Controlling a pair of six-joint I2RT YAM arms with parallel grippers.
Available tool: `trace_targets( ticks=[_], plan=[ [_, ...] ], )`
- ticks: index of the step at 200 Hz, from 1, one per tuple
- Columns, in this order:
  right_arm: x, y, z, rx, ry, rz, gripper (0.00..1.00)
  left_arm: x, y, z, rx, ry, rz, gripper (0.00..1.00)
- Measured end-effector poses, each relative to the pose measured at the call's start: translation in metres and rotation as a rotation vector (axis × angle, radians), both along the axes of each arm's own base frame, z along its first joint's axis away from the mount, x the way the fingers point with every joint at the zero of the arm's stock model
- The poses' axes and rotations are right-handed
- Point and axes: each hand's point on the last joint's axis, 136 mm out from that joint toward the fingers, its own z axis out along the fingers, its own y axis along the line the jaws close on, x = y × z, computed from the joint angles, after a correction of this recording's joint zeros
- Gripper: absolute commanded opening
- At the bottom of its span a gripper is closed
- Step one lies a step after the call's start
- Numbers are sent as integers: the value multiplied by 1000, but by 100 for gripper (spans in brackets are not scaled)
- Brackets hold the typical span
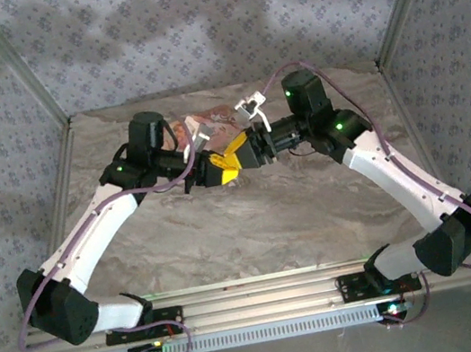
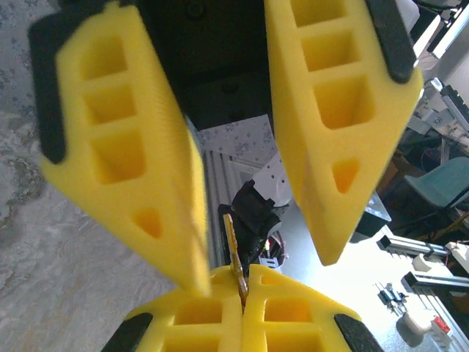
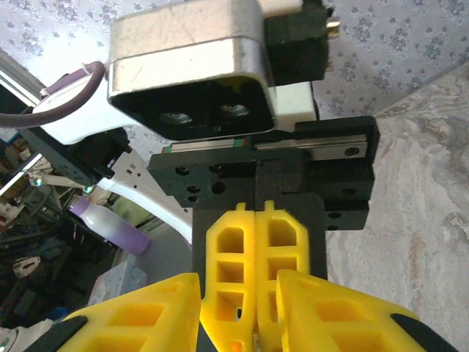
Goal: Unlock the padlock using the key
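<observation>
My left gripper [image 1: 219, 169] is shut on a small brass key [image 2: 233, 246], pinched between its yellow fingertips with the blade sticking out. Facing it tip to tip above the middle of the table is my right gripper [image 1: 238, 151], open. In the left wrist view the right gripper's yellow fingers [image 2: 132, 147] stand one on each side of the key, apart from it. The right wrist view has my right gripper [image 3: 236, 277] straddling the left gripper's closed fingers [image 3: 256, 249]. The padlock is out of view.
A flat pink patterned patch [image 1: 208, 126] lies on the marbled table [image 1: 254, 227] just behind the two grippers. Aluminium frame posts and patterned cloth walls [image 1: 13, 106] close in the back and sides.
</observation>
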Motion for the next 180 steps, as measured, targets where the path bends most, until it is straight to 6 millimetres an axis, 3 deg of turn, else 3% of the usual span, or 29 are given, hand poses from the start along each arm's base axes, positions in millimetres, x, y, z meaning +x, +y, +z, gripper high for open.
trace_targets(
  ticks=[101,128,167,180],
  plan=[
    [-1,1,-1,-5,2,-1,17,-1,2,2,-9,-2,-7,0],
    [1,1,-2,-7,-6,-7,0,-3,3,5,-15,-6,-11,0],
    [3,1,-3,-10,-7,-18,0,-1,4,5,-11,-7,1,0],
    [6,1,-3,-16,-14,-38,0,2,5,4,-4,-13,29,21]
  ],
)
